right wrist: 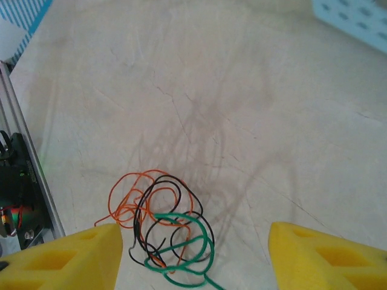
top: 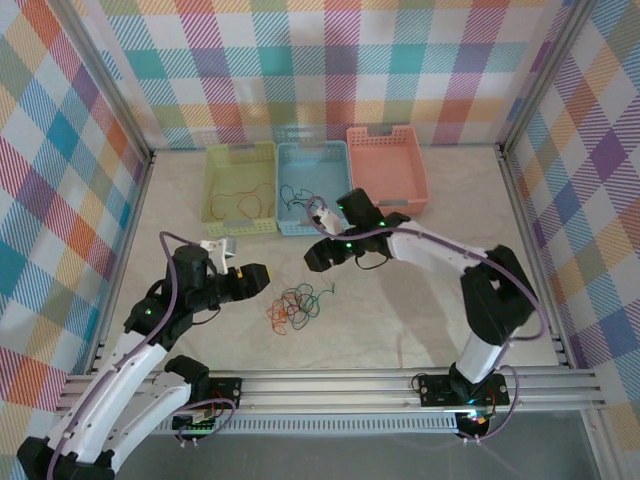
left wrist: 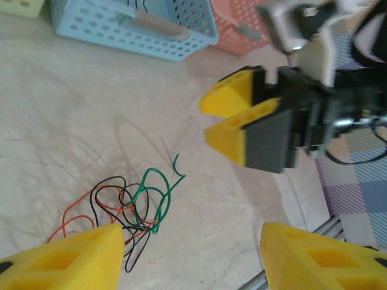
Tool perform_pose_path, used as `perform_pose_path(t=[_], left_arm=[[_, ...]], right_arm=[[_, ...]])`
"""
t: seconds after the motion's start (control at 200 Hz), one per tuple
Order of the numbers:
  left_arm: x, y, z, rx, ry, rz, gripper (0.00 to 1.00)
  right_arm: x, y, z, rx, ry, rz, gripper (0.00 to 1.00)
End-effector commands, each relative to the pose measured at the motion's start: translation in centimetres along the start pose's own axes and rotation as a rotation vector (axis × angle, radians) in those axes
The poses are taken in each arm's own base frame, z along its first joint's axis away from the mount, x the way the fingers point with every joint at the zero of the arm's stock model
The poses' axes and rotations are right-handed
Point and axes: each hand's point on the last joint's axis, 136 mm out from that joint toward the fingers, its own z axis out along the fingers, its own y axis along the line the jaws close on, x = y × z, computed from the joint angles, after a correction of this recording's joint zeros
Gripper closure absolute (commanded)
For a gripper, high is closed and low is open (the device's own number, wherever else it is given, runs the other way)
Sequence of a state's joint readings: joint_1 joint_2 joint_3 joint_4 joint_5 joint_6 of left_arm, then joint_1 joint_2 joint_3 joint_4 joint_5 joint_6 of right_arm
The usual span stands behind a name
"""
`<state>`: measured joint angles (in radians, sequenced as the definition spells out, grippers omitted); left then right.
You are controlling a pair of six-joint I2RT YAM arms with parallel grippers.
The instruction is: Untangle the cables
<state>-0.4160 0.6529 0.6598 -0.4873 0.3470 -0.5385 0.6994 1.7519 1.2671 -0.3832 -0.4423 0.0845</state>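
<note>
Top external: tangled cables (top: 295, 306) lie flat, longest left-right.

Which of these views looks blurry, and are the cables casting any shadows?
Left wrist view: the right gripper and blue basket look soft, the cables sharper. Right wrist view: the cables throw faint streaky shadows across the table. Top view: even light, no glare.

The green cable (right wrist: 181, 272) was cut off by the right wrist view's bottom edge. In the left wrist view, the cables (left wrist: 130, 208) were partly hidden behind a fingertip (left wrist: 66, 260) of the left tool (left wrist: 193, 258).
</note>
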Motion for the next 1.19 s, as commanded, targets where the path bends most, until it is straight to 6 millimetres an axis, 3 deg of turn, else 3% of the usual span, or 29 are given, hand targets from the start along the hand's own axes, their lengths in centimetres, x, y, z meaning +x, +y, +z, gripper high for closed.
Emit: perform_pose_path(t=[0.0, 0.45, 0.76, 0.865, 0.96, 1.1, 1.19], left_arm=[[0.6, 0.5, -0.4, -0.022, 0.004, -0.004, 0.39], [1.1, 0.7, -0.8, -0.02, 0.007, 0.004, 0.39], [1.2, 0.9, -0.9, -0.025, 0.002, 0.007, 0.39], [1.3, 1.0, -0.8, -0.026, 0.004, 0.007, 0.39], [1.4, 1.0, -0.8, -0.029, 0.006, 0.005, 0.39], [1.4, 1.0, -0.8, -0.023, 0.003, 0.005, 0.39], [1.3, 1.0, -0.6, -0.021, 0.003, 0.007, 0.38]], right_arm=[[1.5, 1.9, 1.0, -0.065, 0.15, -0.005, 0.35], [6.2, 1.9, 4.0, -0.087, 0.406, -0.165, 0.36], [7.3, 1.2, 6.3, -0.081, 0.446, -0.183, 0.42], [7.1, 1.8, 6.8, -0.116, 0.414, -0.198, 0.51], [6.4, 2.2, 6.6, -0.127, 0.376, -0.221, 0.71], [5.0, 3.2, 5.2, -0.128, 0.295, -0.268, 0.91], [3.9, 4.3, 3.8, -0.134, 0.226, -0.3, 0.98]])
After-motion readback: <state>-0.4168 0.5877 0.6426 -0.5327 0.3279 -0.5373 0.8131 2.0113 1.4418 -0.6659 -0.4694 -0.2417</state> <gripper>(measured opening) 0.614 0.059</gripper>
